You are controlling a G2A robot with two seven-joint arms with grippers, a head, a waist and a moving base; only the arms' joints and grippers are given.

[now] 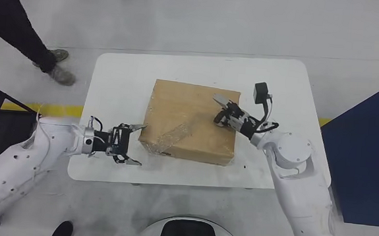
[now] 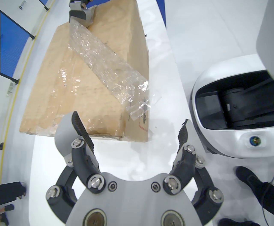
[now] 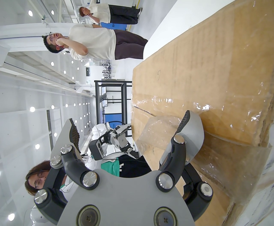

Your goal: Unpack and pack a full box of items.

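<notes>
Box [image 1: 188,121]: closed brown cardboard, flat on tabletop [image 1: 278,84], approx. centre. Clear tape strip [image 2: 107,66] is part-lifted and lies slack and crinkled diagonally across box top. One end curls off the corner nearest the robot's left side.

Left tool [image 2: 129,119]: jaws apart, empty, low beside that corner, not touching cardboard.

Right tool [image 3: 129,117]: jaws apart over far side of box top, one jaw at tape's lifted end, nothing clamped.

Assessment: tape is thin, limp, sticky and prob. tears or re-sticks if pulled sideways. Pinch the loose end and peel along the seam. Box is stiff, likely heavy if full; hold by its edges, never by the tape.
</notes>
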